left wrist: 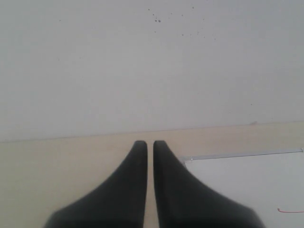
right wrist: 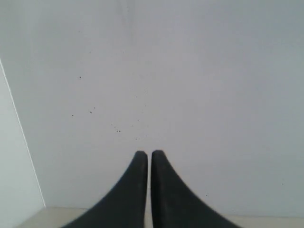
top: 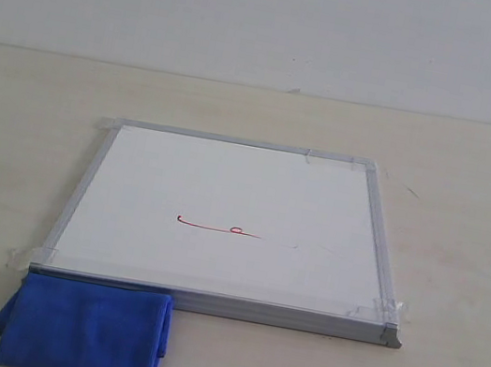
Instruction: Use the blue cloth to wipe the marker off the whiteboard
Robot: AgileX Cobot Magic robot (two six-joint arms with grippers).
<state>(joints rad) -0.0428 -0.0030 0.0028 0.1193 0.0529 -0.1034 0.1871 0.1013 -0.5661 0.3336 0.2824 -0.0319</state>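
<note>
The blue cloth (top: 85, 326) touches the whiteboard (top: 227, 180) at its 7 o'clock corner. The marker (top: 236, 230) sits near the middle. The left gripper (left wrist: 149, 142) and right gripper (right wrist: 149, 153) are both closed, empty.

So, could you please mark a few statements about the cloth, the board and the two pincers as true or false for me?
1. In the exterior view the blue cloth lies on the table at the whiteboard's lower left corner. True.
2. The marker has been wiped off. False: the red line with its small loop is on the board.
3. The left pincer grips the cloth. False: it is shut on nothing.
4. The right pincer is shut and empty. True.
</note>
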